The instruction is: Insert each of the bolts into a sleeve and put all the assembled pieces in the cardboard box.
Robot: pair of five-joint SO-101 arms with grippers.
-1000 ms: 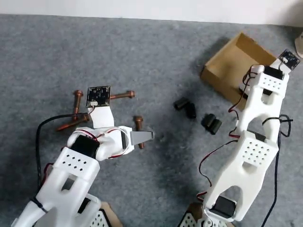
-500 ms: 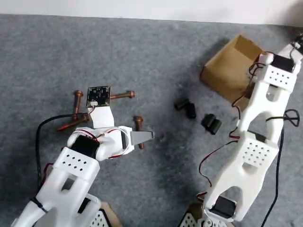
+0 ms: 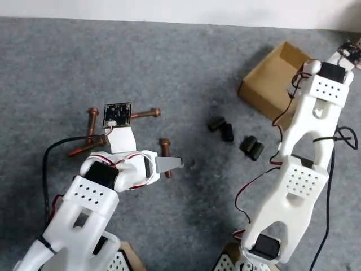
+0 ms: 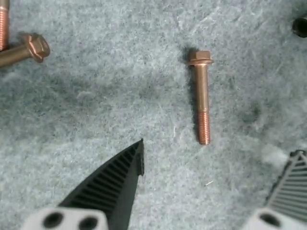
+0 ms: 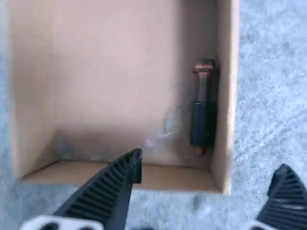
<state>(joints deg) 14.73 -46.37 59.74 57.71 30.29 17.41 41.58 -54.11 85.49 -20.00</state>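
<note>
A copper bolt [image 4: 201,96] lies on the grey carpet just ahead of my left gripper [image 4: 219,148], which is open and empty; from above, this bolt [image 3: 165,153] sits beside the left gripper [image 3: 172,163]. Three more bolts [image 3: 93,121] lie to the left of it. Two pairs of black sleeves [image 3: 220,127] [image 3: 252,147] rest mid-table. My right gripper [image 5: 211,160] hangs open and empty over the cardboard box [image 5: 96,72]. Inside lies one bolt in a sleeve [image 5: 202,117] against a side wall.
The cardboard box [image 3: 265,79] stands at the back right, partly covered by the right arm [image 3: 316,107]. A black cable [image 3: 53,152] trails from the left arm. Bare carpet stretches between the arms and toward the back left.
The right arm has stretched farther back over the box. The left arm and the loose bolts and sleeves have stayed put.
</note>
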